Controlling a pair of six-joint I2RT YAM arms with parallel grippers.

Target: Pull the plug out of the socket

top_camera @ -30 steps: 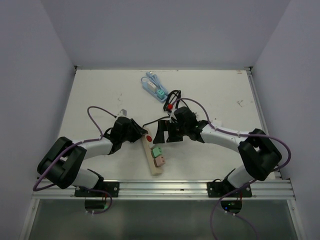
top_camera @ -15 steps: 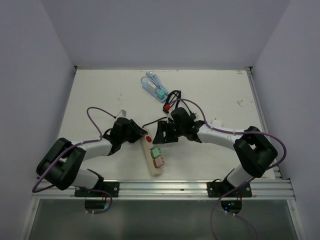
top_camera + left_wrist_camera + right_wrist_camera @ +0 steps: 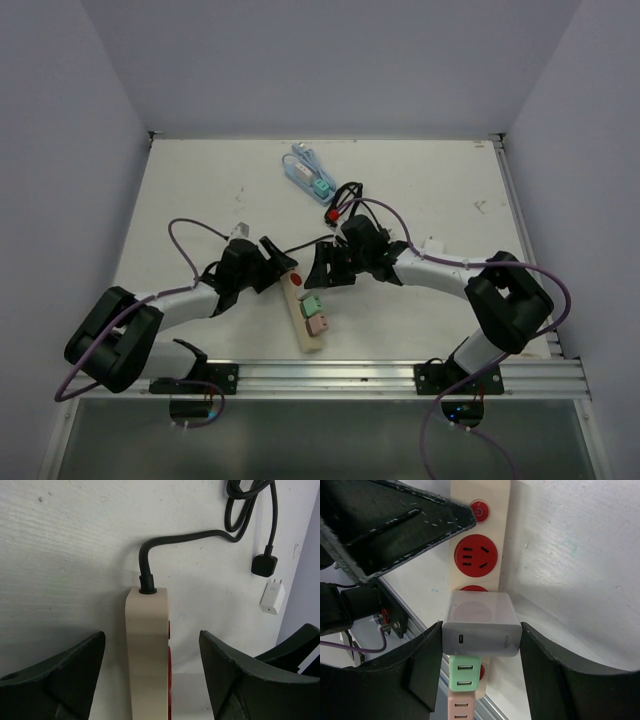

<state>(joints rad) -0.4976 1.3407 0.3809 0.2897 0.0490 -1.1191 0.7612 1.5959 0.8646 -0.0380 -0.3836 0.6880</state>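
Note:
A cream power strip (image 3: 309, 338) with red sockets lies on the white table, carrying a white plug (image 3: 481, 625), a green plug (image 3: 465, 672) and a pink plug (image 3: 462, 707) in a row. My right gripper (image 3: 481, 636) is shut on the white plug, one finger pressed against each side of it. In the top view that plug is hidden under the right gripper (image 3: 322, 268). My left gripper (image 3: 151, 636) stands open astride the cord end of the power strip (image 3: 146, 645), with a gap on both sides. The strip's black cord (image 3: 185, 537) runs away from that end.
A small white charger (image 3: 272, 596) and a black plug (image 3: 264, 566) lie beyond the strip. At the back lie a blue-white cable bundle (image 3: 303, 168) and a teal adapter (image 3: 322, 187). A metal rail (image 3: 330, 372) runs along the near edge. Grey walls enclose the table.
The left gripper has opened and let go of the power strip's end. The right gripper has closed from wide open onto the white plug.

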